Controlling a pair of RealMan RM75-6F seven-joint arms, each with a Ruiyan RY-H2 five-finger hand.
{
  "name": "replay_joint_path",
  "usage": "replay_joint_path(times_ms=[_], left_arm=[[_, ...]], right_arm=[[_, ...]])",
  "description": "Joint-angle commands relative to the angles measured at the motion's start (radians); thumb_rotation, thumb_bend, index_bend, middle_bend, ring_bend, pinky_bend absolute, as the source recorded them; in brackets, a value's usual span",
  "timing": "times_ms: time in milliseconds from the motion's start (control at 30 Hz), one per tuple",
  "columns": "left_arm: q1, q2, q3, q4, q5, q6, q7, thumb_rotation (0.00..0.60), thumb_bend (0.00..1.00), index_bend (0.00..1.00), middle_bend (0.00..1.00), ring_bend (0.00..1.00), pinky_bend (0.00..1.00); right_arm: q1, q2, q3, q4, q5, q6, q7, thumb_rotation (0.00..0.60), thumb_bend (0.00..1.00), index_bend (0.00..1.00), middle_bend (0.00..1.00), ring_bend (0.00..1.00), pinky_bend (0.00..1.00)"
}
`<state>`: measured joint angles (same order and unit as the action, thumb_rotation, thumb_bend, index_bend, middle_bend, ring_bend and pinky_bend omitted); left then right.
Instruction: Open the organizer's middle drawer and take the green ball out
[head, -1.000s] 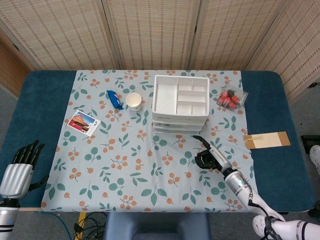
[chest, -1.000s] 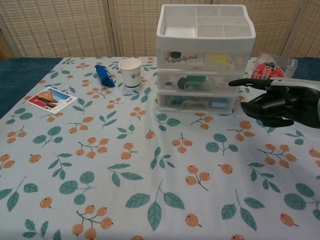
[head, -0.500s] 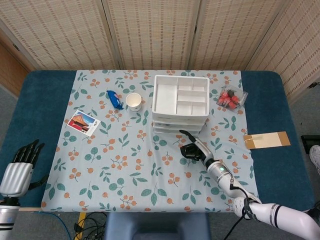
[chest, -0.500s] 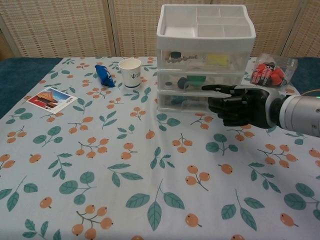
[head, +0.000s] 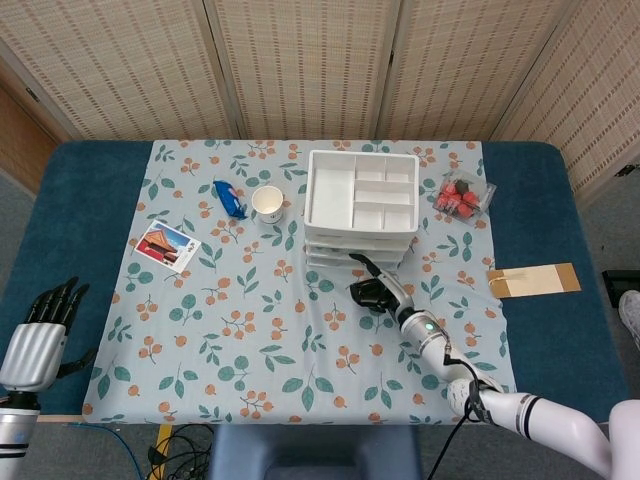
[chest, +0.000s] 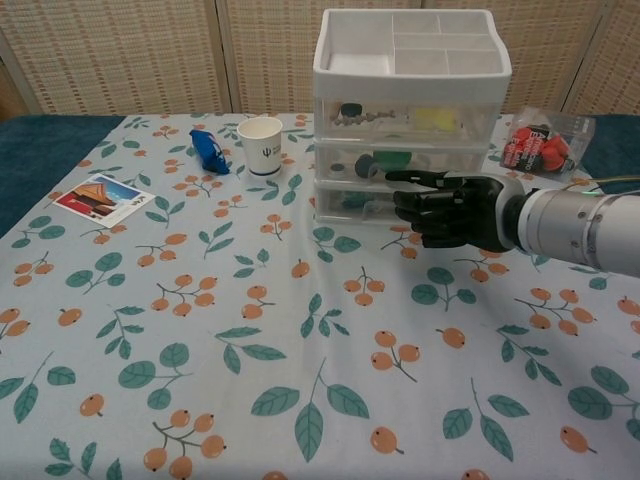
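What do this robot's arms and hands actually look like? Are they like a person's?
Roughly. The right hand is glossy black, with jointed fingers shaped like a person's. It joins a smooth silver-white cylindrical forearm; the head view shows a small green light and a thin dark cable along that arm. The left hand has black fingers on a ribbed silver-grey back.

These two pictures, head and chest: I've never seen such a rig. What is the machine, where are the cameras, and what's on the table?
It is a two-armed robot with black mechanical hands. One camera looks down from its head, the other looks forward from its chest. On the flowered cloth stand a white drawer organizer, a paper cup, a blue wrapped item, a picture card and a bag of red things. The right hand, fingers curled and one pointing out, is by the closed middle drawer, holding nothing. The left hand rests off the table, fingers apart.
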<state>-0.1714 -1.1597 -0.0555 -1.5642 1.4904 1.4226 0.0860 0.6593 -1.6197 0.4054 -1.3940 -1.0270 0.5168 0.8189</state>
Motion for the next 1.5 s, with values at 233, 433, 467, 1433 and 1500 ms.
replay_joint_path(times_ms=[233, 433, 467, 1433, 1500], left_arm=[[-0.001, 0.003, 0.000, -0.005, -0.004, -0.002, 0.004, 0.600, 0.20, 0.05, 0.02, 0.06, 0.09], [-0.002, 0.004, 0.000, -0.009, -0.006, -0.003, 0.007, 0.600, 0.20, 0.05, 0.02, 0.06, 0.09], [-0.002, 0.004, 0.000, -0.010, -0.007, -0.004, 0.008, 0.600, 0.20, 0.05, 0.02, 0.06, 0.09], [-0.009, 0.012, 0.004, -0.028, -0.013, -0.017, 0.028, 0.600, 0.20, 0.05, 0.02, 0.06, 0.09], [-0.010, 0.011, 0.004, -0.027, -0.012, -0.017, 0.027, 0.600, 0.20, 0.05, 0.02, 0.06, 0.09]], right_arm=[[0.014, -0.021, 0.012, 0.034, -0.010, -0.025, 0.007, 0.600, 0.57, 0.05, 0.81, 0.93, 1.00], [0.024, -0.030, 0.021, 0.051, -0.017, -0.038, 0.007, 0.600, 0.57, 0.05, 0.80, 0.93, 1.00], [0.025, -0.031, 0.022, 0.054, -0.018, -0.039, 0.008, 0.600, 0.57, 0.05, 0.80, 0.93, 1.00], [0.011, -0.023, 0.016, 0.030, -0.071, -0.060, 0.014, 0.600, 0.58, 0.20, 0.80, 0.93, 1.00], [0.005, -0.019, 0.009, 0.017, -0.077, -0.058, 0.012, 0.600, 0.58, 0.20, 0.80, 0.93, 1.00]])
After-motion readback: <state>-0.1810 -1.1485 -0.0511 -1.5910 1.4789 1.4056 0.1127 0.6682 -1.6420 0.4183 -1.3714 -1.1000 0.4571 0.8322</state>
